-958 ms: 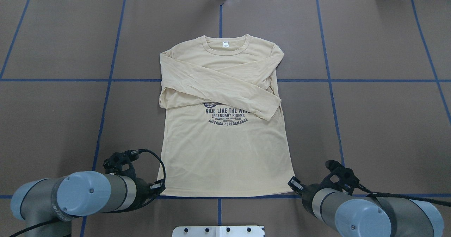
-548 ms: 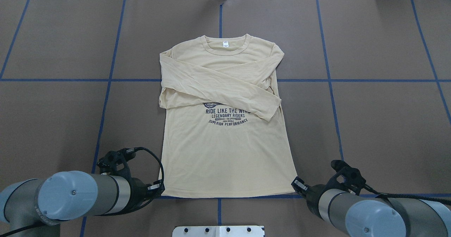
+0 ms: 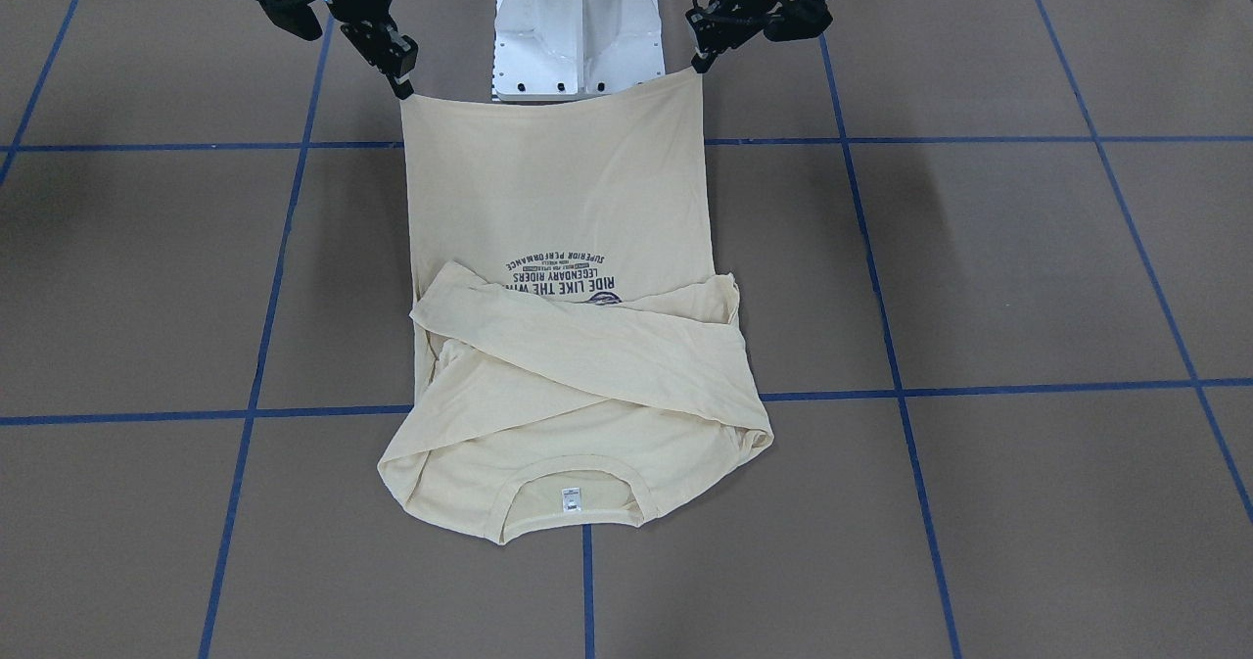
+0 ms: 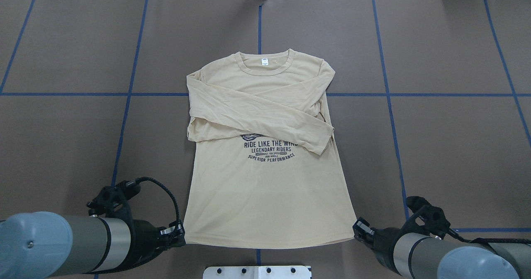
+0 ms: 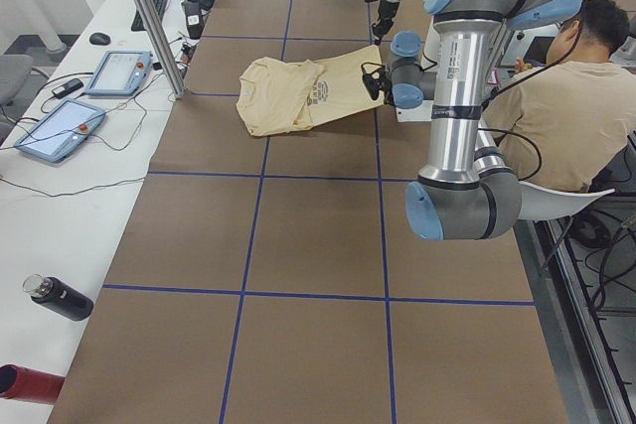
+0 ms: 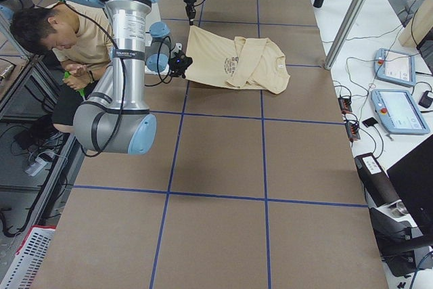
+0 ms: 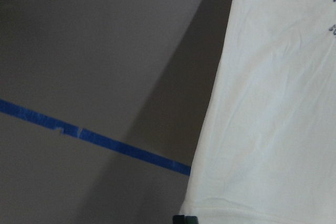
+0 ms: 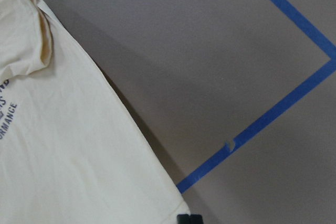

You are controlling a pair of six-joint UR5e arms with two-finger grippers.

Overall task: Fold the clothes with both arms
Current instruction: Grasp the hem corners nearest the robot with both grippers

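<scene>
Shirt: the shirt (image 4: 265, 196) lies print-up mid-table (image 4: 456, 146), collar away from the robot.
Left claw: the left claw (image 4: 179, 234) is pinched shut on one hem corner.
Right claw: the right claw (image 4: 359, 228) is likewise shut on the other corner.
Done: sleeves crossed over the chest.
Left: seemingly the hem-to-collar fold.
Change: both arms have drawn back, dragging the shirt nearer the base.

In your overhead view, find the left arm (image 4: 62, 246) at 7 o'clock and the right arm (image 4: 415, 254) at 5 o'clock: grey-and-silver tubes, light blue joint caps, black cables (image 4: 169, 192). The white base plate (image 4: 257, 272) at 6 o'clock carries dark screws.
</scene>
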